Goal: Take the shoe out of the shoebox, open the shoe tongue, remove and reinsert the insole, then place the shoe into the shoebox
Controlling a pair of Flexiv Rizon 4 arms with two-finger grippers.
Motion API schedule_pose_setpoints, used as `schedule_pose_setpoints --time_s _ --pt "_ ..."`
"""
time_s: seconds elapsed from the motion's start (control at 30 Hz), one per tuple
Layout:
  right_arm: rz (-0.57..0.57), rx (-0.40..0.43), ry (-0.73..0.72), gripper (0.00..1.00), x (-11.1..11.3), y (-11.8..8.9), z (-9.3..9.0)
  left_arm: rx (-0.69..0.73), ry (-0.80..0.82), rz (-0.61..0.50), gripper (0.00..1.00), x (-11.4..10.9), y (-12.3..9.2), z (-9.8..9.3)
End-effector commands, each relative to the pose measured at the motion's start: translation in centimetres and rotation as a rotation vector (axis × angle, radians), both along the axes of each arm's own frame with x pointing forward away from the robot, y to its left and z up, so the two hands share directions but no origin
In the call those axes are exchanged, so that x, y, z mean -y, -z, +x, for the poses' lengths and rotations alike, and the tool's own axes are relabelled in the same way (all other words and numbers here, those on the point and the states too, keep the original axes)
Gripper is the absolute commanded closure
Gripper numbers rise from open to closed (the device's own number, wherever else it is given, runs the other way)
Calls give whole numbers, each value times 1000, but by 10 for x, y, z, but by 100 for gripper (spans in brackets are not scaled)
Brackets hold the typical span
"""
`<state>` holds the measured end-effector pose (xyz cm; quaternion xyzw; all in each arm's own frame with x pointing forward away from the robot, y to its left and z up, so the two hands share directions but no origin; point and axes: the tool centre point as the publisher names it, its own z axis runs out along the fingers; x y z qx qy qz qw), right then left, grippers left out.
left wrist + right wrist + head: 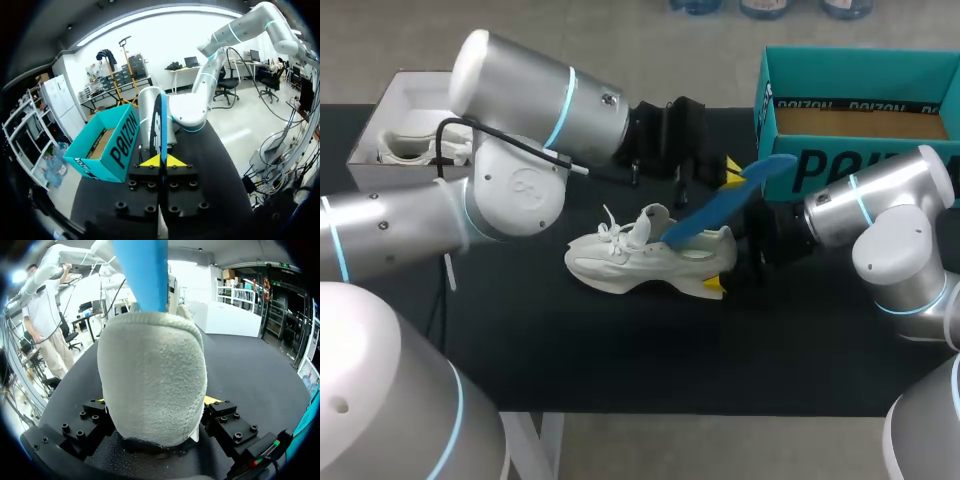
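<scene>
Pinching the insole (pixel 720 205) (pixel 162 125) (pixel 142 270) in the left gripper (pixel 732 172) (pixel 161 161): fingers closed on its two faces near the upper end. Left wrist view has it edge-on, a thin blue strip running straight out between the yellow tips. Right gripper (pixel 725 260) (pixel 155 405) clamps the shoe (pixel 630 262) (pixel 152 385) at the heel from both sides, and the heel cup fills the right wrist view. Shoe sits on the table (pixel 620 350) mid-scene, outside the shoebox (pixel 860 75) (pixel 117 142). Sole down as far as I can judge, toe to my left, heel to my right, long axis across the table. Key relation: the insole's long axis slants up from the shoe's collar toward the shoebox, so my left gripper hangs above the heel. Lower end meets the opening, but I cannot tell how deep it sits. I judge any next travel must run along that slant, down-left to seat it or up-right to free it, with the right gripper bracing the heel. Left arm alone works the insole. Shoe: off-white, chunky sole, fuzzy heel fabric, laces (pixel 612 232) slack, tongue (pixel 652 218) standing up. Shoebox teal, open, near my right arm.
</scene>
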<state>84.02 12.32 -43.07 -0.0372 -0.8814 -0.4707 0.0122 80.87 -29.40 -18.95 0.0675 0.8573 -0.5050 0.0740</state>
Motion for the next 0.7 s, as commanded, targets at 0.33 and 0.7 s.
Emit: schedule_pose_setpoints --time_s 0.33,0.7 --pt "-3 0 1 100 -2 6 -1 -52 -72 -321 100 -35 -59 -60" --pt "-3 0 1 100 -2 6 -1 -69 -15 -553 100 -27 -85 -80"
